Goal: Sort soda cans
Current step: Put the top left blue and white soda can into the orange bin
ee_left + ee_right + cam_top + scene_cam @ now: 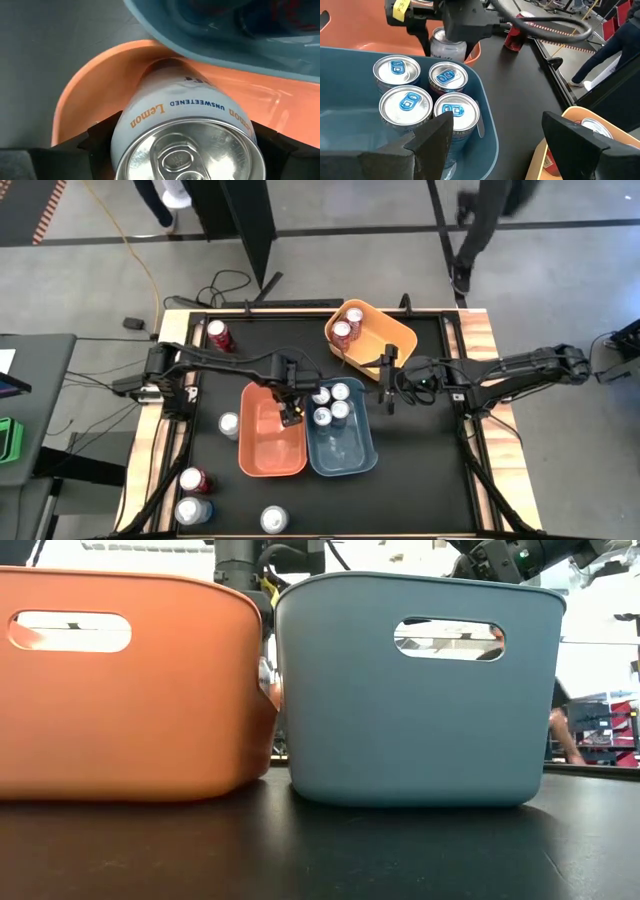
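My left gripper (291,415) points down into the orange bin (262,455), at its far right corner beside the blue bin (350,455), and is shut on a silver-white soda can (185,115) marked "Lemon". Several blue-tabbed cans (420,90) stand upright in the blue bin's far end. Red cans (347,327) stand in the yellow bin (390,335). My right gripper (495,145) hangs open and empty above the table between the yellow and blue bins. Loose cans stand on the table at the left: a red one (218,335), a silver one (229,425), others near the front. My left gripper pinches the white can's side wall just below its top rim (120,145) between its two fingers (97,142), one on each opposite side. The fingers come from above, pointing down. The can stays upright inside the orange bin; whether its base touches the bin floor is hidden.
The orange and blue bins stand side by side, touching, in the table's middle. Cans stand near the front left corner (192,510) and at the front edge (274,520). People stand beyond the far edge. Bare black table lies to the right of the blue bin (420,450).
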{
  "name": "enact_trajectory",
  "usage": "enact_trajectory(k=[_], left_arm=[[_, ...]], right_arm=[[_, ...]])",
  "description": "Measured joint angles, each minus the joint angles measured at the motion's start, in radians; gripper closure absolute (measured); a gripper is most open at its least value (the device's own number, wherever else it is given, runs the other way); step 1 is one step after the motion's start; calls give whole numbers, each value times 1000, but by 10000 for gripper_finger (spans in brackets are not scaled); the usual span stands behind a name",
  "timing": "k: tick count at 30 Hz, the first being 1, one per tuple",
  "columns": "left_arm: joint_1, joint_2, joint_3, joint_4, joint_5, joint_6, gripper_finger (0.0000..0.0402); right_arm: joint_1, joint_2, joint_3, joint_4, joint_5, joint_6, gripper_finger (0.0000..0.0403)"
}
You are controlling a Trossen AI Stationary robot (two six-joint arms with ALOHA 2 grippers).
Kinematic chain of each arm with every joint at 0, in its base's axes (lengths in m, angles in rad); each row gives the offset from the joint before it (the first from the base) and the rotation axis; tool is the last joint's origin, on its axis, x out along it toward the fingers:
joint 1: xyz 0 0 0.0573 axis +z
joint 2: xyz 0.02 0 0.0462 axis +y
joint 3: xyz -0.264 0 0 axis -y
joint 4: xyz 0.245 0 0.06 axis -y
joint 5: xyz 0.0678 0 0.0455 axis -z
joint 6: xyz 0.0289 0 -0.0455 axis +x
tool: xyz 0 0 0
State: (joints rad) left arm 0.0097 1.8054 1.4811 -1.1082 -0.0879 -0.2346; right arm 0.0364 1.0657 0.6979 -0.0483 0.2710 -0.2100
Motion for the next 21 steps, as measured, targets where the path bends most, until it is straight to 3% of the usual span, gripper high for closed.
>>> enact_trajectory(k=[11,21], left_arm=[[-3,43,3,4,-21,9,86],[-3,44,37,4,-28,-2,47]], right_arm=[[0,0,0,0,0,0,80],[0,0,0,-1,0,0,80]])
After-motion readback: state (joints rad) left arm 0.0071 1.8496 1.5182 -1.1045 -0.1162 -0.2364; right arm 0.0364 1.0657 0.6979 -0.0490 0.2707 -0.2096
